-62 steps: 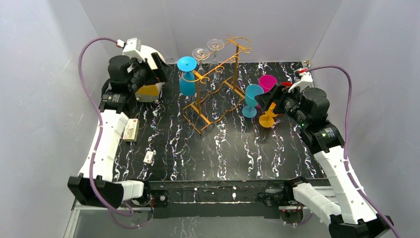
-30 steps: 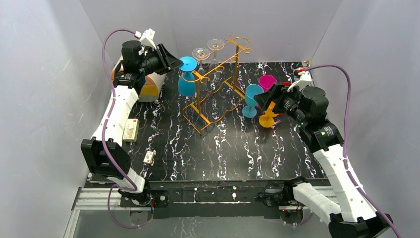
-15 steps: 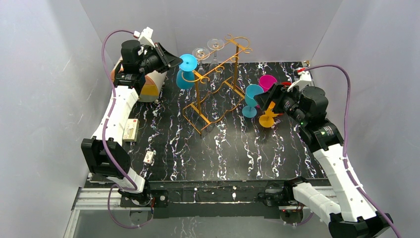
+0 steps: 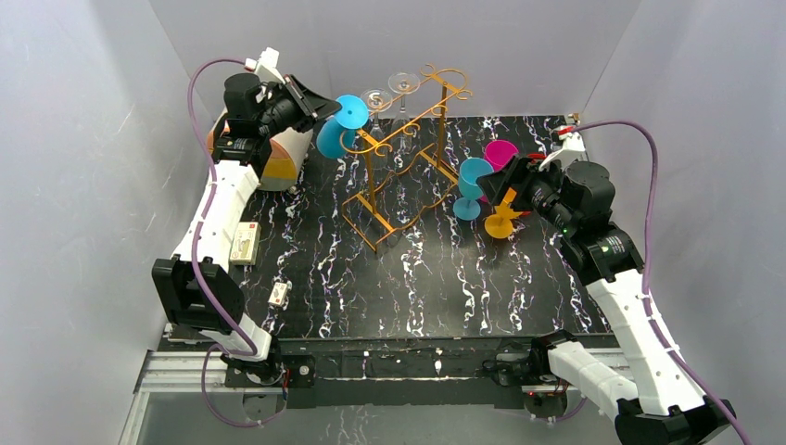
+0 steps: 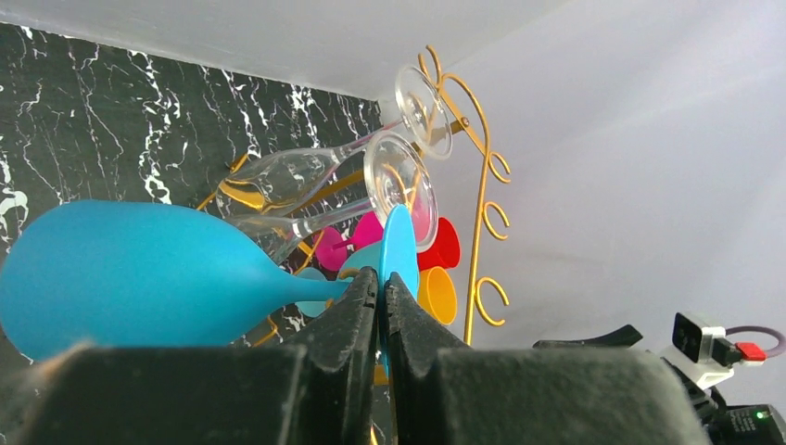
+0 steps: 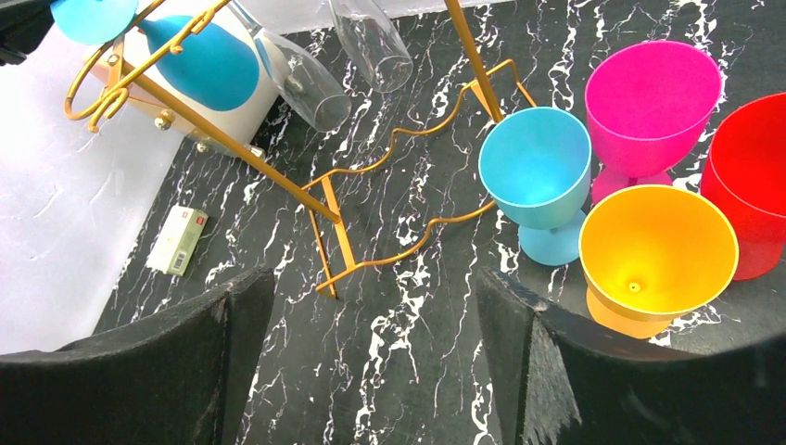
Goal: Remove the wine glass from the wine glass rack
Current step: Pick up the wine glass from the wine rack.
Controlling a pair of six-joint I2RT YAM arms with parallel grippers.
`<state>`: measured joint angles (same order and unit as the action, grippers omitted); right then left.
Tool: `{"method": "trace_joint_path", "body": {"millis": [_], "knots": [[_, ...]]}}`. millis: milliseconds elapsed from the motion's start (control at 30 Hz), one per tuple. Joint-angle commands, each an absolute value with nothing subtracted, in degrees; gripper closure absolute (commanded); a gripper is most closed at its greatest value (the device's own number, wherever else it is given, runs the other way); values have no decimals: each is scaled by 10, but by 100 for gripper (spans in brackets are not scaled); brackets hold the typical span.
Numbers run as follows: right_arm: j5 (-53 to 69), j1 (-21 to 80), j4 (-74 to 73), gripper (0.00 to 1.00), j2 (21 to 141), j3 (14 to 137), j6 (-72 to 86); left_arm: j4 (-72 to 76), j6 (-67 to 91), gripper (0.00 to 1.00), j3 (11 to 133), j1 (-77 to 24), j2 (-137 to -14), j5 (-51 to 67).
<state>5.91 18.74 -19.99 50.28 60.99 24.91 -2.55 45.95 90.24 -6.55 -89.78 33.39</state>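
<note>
The blue wine glass (image 4: pixel 332 137) hangs tilted at the left end of the golden wire wine glass rack (image 4: pixel 408 158), its bowl swung out to the left. My left gripper (image 4: pixel 326 109) is shut on the thin edge of its round foot (image 5: pixel 400 248), and the bowl (image 5: pixel 139 269) lies left of the fingers. Whether the stem still touches the rails is not clear. Two clear wine glasses (image 5: pixel 306 171) hang upside down further along the rack (image 5: pixel 482 185). My right gripper (image 6: pixel 371 306) stands open by the upright goblets, right of the rack (image 6: pixel 232 130).
Upright goblets stand right of the rack: blue (image 6: pixel 538 171), pink (image 6: pixel 649 102), yellow (image 6: pixel 658 246) and red (image 6: pixel 751 176). A round cream-and-orange drawer box (image 4: pixel 283 153) sits under the left arm. A small carton (image 4: pixel 245 243) and a tiny box (image 4: pixel 279 295) lie at the table's left.
My left gripper has closed on the blue glass's foot and tilted it, tipping the bowl away from the rack. The right arm has not moved.
</note>
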Motion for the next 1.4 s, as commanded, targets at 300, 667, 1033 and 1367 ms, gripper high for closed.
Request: {"method": "trace_joint_path", "body": {"millis": [300, 667, 1033, 1367], "knots": [[46, 185, -190, 13, 491, 637, 239, 44, 524, 100, 896, -48, -905, 331], [44, 185, -192, 13, 489, 638, 240, 127, 590, 100, 853, -32, -882, 330], [44, 185, -195, 13, 487, 640, 240, 195, 654, 100, 835, -22, -875, 348], [41, 185, -199, 12, 483, 641, 238, 215, 669, 100, 811, -16, -873, 338]]}}
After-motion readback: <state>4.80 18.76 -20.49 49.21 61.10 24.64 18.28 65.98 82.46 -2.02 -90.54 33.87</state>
